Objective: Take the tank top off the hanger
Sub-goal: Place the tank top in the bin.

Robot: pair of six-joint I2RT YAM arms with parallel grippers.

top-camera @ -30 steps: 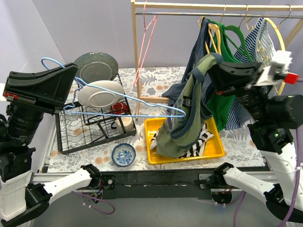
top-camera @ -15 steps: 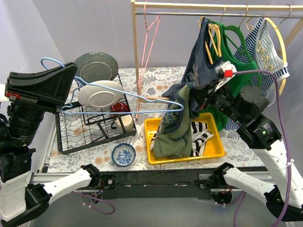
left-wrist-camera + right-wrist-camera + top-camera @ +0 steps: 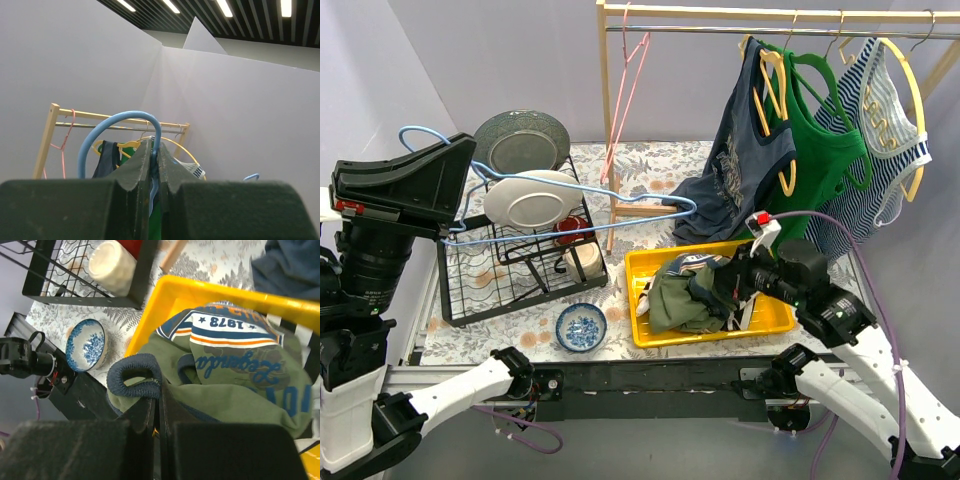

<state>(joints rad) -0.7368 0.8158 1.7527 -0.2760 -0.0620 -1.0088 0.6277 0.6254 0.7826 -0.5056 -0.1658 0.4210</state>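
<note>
Both grippers are clamped shut. The right gripper (image 3: pixel 159 390) pinches the navy trim loop of the olive tank top (image 3: pixel 240 385). The rest of the garment lies heaped just ahead of and below its fingers, inside the yellow tray (image 3: pixel 210 291).

The heap's long axis runs across the tray, off to that gripper's left. The left gripper (image 3: pixel 155 150) is closed on the blue hanger (image 3: pixel 115 125), held high and well apart to the left, and the wire looks clear of the fabric.

I read the garment as off the hanger. What's left is probably just the release, which is the right arm's job.

A striped cloth (image 3: pixel 740 312) lies under the heap. A blue bowl (image 3: pixel 85 347) and a dish rack (image 3: pixel 520 303) sit further left, beyond the tray edge. Nothing blocks a straight retreat upward.
</note>
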